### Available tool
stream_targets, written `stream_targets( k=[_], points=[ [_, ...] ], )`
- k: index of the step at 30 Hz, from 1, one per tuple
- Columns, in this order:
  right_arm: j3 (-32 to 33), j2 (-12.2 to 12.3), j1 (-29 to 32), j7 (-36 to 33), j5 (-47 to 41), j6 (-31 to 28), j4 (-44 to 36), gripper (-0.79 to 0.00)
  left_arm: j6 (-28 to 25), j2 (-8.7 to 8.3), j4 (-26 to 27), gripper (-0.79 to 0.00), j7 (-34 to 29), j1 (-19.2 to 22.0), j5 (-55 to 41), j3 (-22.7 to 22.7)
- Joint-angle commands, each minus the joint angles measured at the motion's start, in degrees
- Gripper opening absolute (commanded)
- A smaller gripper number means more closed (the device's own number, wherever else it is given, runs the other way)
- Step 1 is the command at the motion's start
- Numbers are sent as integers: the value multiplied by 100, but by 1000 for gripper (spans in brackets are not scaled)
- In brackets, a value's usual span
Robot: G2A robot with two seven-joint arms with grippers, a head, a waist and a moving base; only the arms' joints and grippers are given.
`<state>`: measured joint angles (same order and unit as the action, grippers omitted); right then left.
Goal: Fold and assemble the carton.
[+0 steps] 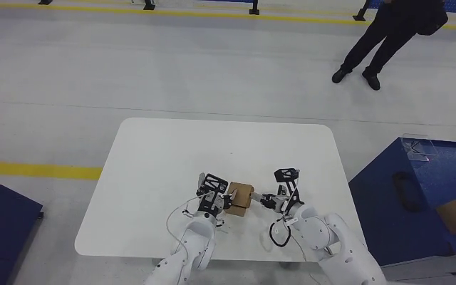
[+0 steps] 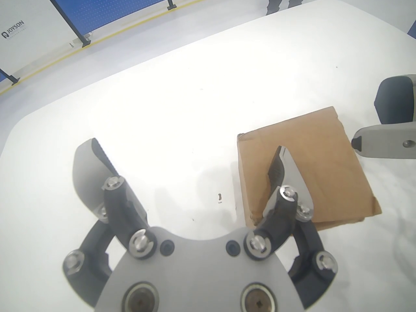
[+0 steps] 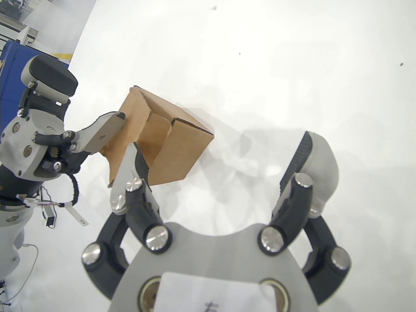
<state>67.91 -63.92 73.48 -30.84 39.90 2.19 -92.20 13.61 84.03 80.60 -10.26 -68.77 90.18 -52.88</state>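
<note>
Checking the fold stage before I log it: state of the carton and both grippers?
carton: partly assembled, lying on the table, one end open, flaps not closed.
left gripper: open, one finger against a carton flap.
right gripper: open, one finger at the carton's open end.

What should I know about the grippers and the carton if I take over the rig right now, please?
Left gripper: open, one finger against the carton.
Right gripper: open, one finger at the carton's open end.
Carton: on the white table, between the two grippers.
Done: body looks raised into a box shape.
To do: end flaps stand open; fold them in and close.
</note>
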Motion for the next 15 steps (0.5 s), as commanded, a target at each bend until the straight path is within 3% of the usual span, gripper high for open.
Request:
stream_targets(
  k=[1, 15],
  points=[
    [19, -8, 4, 45, -68, -17, -14, 0, -19, 7, 13, 0, 26, -12, -15, -20],
    [204, 5, 104, 33, 118, -66, -130, 0, -109, 46, 82, 0, -70, -23, -57, -169]
  ],
)
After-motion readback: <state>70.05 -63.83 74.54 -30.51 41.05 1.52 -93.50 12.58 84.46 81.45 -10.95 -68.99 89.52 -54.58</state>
